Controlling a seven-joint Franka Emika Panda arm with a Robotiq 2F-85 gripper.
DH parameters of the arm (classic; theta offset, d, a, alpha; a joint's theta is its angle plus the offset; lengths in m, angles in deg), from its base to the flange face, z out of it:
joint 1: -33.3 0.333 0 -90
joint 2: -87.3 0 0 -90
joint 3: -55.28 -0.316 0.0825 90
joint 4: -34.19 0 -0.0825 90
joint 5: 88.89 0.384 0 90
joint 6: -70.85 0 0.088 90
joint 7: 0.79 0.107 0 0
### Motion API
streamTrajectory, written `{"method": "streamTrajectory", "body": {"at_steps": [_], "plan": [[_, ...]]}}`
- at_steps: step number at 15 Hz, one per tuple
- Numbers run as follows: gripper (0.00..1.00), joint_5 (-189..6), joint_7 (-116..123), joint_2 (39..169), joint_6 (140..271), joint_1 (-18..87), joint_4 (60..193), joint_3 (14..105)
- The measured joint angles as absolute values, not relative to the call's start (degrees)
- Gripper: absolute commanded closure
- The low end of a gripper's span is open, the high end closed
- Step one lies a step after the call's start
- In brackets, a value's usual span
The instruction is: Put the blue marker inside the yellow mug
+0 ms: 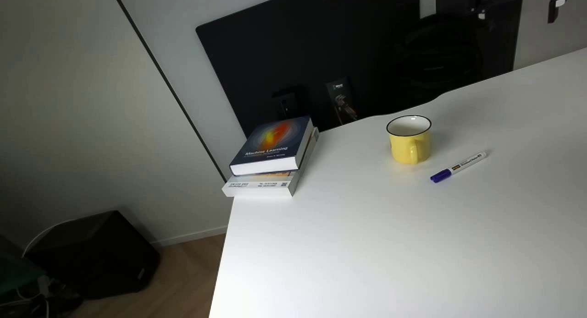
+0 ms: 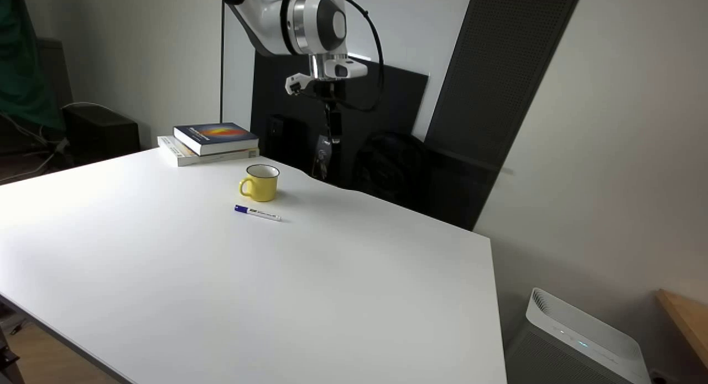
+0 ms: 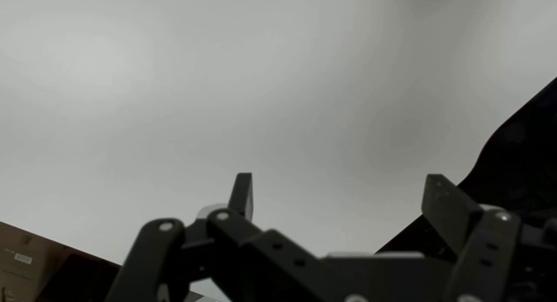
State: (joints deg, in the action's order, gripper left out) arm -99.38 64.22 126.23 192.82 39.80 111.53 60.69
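The blue marker [image 1: 459, 166] is laid on the table [image 1: 394, 249] just beside the yellow mug [image 1: 403, 147]; open room is left away from the far edge [image 2: 420, 216]. At a corner, the Machine Learning book [image 1: 273, 145] is stacked on another. Above, the gripper [image 3: 338, 179] is spread wide.

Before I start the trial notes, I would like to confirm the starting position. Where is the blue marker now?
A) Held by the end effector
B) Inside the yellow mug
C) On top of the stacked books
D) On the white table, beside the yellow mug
D: in both exterior views the blue marker lies flat on the white table, beside the yellow mug with a visible gap.
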Motion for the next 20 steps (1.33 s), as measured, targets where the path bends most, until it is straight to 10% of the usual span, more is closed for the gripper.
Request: {"method": "streamTrajectory", "body": {"at_steps": [20], "plan": [[0.00, -98.07, 70.15, 137.53, 200.19, 41.88, 112.01, 63.41]]}}
